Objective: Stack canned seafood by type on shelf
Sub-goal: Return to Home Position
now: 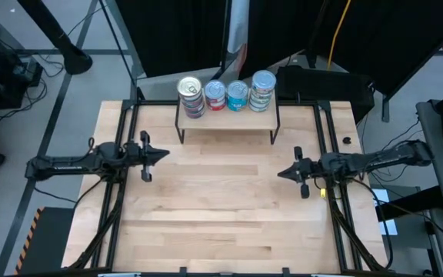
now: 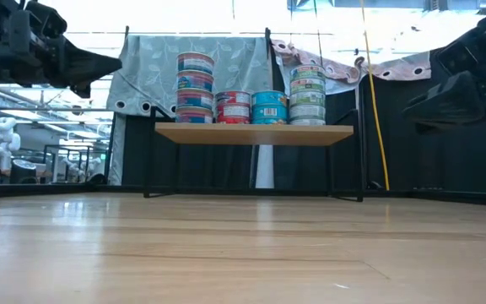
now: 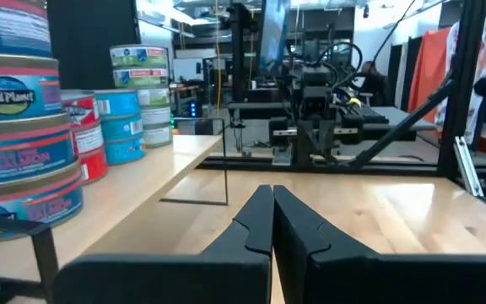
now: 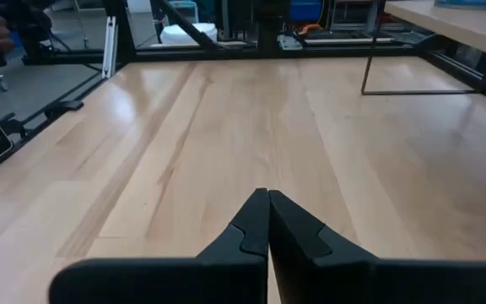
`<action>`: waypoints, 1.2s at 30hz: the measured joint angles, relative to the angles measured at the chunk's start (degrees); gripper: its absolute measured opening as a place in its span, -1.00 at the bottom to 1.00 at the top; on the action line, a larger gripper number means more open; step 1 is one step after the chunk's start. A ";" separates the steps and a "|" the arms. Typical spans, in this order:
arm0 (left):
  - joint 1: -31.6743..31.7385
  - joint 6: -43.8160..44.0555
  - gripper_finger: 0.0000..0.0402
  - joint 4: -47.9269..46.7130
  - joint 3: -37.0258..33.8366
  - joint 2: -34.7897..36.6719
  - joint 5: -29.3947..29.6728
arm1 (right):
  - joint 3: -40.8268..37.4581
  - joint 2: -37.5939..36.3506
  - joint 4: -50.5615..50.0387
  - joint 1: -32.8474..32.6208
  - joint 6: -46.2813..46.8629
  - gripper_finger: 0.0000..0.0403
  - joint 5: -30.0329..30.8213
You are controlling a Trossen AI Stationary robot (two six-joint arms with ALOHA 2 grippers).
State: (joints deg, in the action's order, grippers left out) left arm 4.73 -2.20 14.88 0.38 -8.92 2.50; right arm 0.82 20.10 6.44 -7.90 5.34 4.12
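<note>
The canned seafood stands in stacks on the shelf (image 1: pixel 228 117) at the table's far middle. From left to right: a tall stack with pink and blue labels (image 2: pixel 195 88), a short red-sided stack (image 2: pixel 233 108), a short blue stack (image 2: pixel 269 107), and a taller green-and-white stack (image 2: pixel 308 96). The shelf stands on thin black legs. My left gripper (image 1: pixel 165 154) is shut and empty above the table's left side, pointing toward the middle. My right gripper (image 1: pixel 281 174) is shut and empty at the right side, also pointing inward. Both are well short of the shelf.
The wooden tabletop (image 1: pixel 221 223) lies bare between and in front of the two grippers. Black frame rails (image 1: pixel 121 192) run along the table's left and right sides. Dark curtains and a patterned cloth (image 2: pixel 150 67) hang behind the shelf.
</note>
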 joint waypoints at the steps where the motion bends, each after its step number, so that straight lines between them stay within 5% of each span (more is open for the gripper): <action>1: 0.00 0.30 -0.99 -1.33 -0.02 1.39 0.01 | 0.00 -1.02 -0.87 0.00 -0.02 -1.00 0.00; 8: -1.37 1.73 -0.99 -10.92 -0.02 8.93 2.61 | 0.09 -8.78 -4.72 0.02 -1.40 -1.00 0.19; 21: -5.55 -3.97 -0.99 -11.52 1.45 8.91 10.68 | 0.09 -17.09 -4.75 0.08 -4.65 -1.00 0.22; 36: -5.68 -0.20 -0.99 -11.83 0.02 8.78 8.66 | 0.07 -19.24 -4.57 -0.20 -2.64 -1.00 -1.46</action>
State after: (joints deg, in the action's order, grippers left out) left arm -0.95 -2.40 3.05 0.40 -0.14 11.16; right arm 0.89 0.86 1.87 -8.10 2.70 2.66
